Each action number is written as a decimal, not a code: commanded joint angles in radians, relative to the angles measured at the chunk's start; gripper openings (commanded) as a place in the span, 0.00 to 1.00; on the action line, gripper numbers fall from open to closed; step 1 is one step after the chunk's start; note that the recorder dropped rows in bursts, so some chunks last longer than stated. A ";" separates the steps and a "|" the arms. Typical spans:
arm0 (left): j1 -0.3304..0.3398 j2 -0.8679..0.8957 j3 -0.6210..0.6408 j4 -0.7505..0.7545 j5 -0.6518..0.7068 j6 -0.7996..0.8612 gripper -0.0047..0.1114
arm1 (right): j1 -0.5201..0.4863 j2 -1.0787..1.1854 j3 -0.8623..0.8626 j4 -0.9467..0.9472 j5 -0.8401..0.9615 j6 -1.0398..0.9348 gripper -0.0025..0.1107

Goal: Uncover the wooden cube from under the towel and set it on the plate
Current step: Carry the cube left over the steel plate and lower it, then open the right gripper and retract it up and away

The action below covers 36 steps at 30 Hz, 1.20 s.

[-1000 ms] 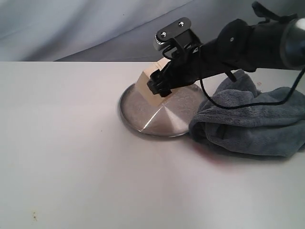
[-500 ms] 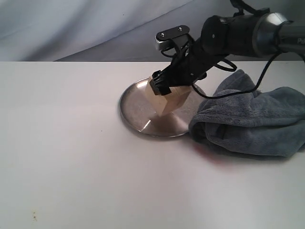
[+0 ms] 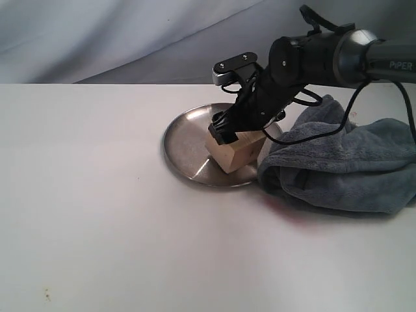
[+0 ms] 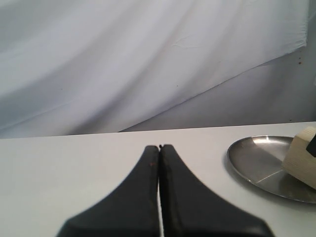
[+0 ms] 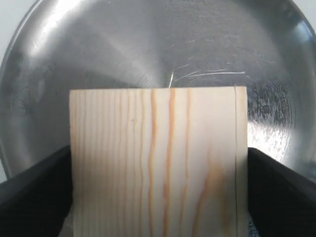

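**Wood meets metal**

Towel (image 3: 338, 166) lies heaped by the right edge of the table (image 3: 97, 227). Beside it the cube (image 3: 235, 151), aloft a moment ago, now appears to rest on the plate (image 3: 185, 140), with the right gripper (image 3: 229, 132) clamped on it. Only release remains. Left gripper (image 4: 159, 148) idle, pressed together.

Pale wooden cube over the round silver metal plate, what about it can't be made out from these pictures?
- Exterior view: the right gripper covers the pale wooden cube's top; whether it rests on the round silver metal plate is unclear.
- Right wrist view: the cube hides its own underside and the plate beneath.
- Left wrist view: the frame edge cuts the cube off.
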 commanded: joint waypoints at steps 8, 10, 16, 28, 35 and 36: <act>0.002 -0.004 0.004 -0.002 -0.011 -0.002 0.04 | -0.008 -0.003 -0.012 -0.003 -0.081 0.007 0.34; 0.002 -0.004 0.004 -0.002 -0.011 -0.002 0.04 | -0.008 -0.003 -0.012 -0.005 -0.090 0.007 0.34; 0.002 -0.004 0.004 -0.002 -0.011 -0.002 0.04 | -0.008 -0.003 -0.012 -0.005 -0.111 0.021 0.49; 0.002 -0.004 0.004 -0.002 -0.011 -0.002 0.04 | -0.008 -0.003 -0.012 -0.007 -0.147 0.021 0.58; 0.002 -0.004 0.004 -0.002 -0.011 -0.002 0.04 | -0.006 -0.003 -0.012 -0.004 -0.161 0.061 0.84; 0.002 -0.004 0.004 -0.002 -0.011 -0.002 0.04 | -0.006 -0.003 -0.012 -0.004 -0.158 0.063 0.86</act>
